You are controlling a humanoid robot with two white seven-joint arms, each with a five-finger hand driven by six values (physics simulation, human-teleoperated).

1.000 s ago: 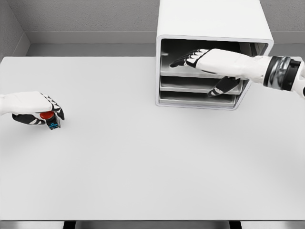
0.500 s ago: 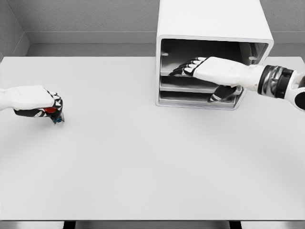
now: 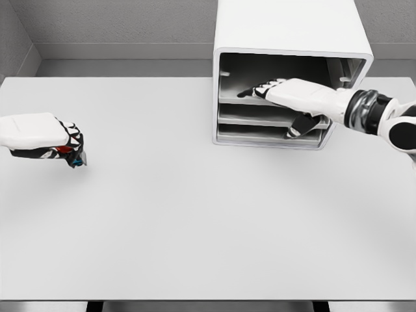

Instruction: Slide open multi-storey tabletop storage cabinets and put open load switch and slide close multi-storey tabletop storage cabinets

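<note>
Matte white table (image 3: 195, 227) bears boxy cabinet (image 3: 289, 39); left hand (image 3: 45, 136) grips switch (image 3: 68, 153).

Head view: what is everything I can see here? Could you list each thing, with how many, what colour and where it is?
Table: one, pale grey, filling most of the picture.
Storage cabinet: one, white, on the table's far right part, front open, with shelf-like drawers inside.
Load switch: one, red and blue, mostly hidden, at the far left in the left hand.
Wall: grey, behind the table.
Left hand: one, white with black fingers, at the left edge, closed around the switch.
Right hand: one, white with black fingers, fingers stretched into the cabinet's upper opening, thumb down at the lower drawers.
</note>
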